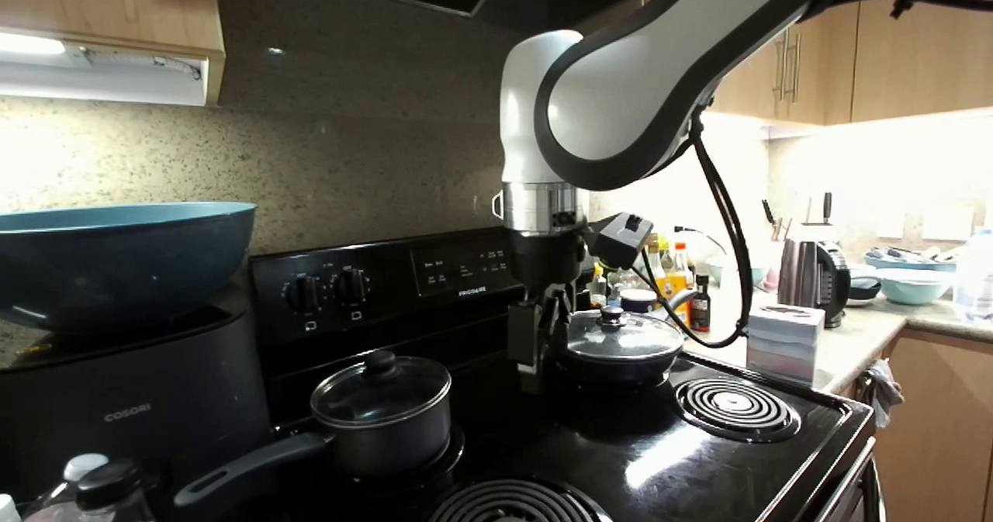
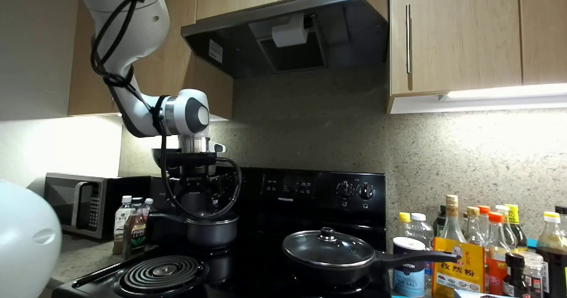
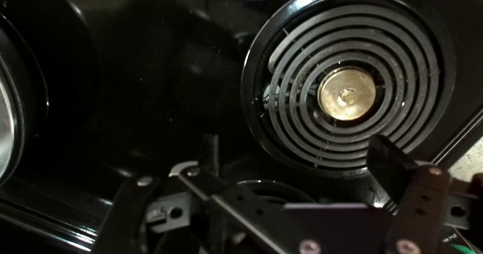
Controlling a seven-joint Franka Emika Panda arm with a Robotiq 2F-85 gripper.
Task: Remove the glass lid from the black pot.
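"While the fingers [image 3: 385, 159] gape empty, where's the lid [image 1: 380, 398]?"

"On the pot [image 1: 394, 440], at eight o'clock from the gripper [image 1: 541, 367] in an exterior view; probably light, fragile, best pinched by its knob [image 1: 380, 362]."

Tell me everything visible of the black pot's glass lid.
The glass lid is round and see-through, rimmed in what looks like metal, with a dark central knob. It sits knob up, apparently level, covering the black pot on the stove. In an exterior view, a gap separates it from the hand; only the pot touches it.
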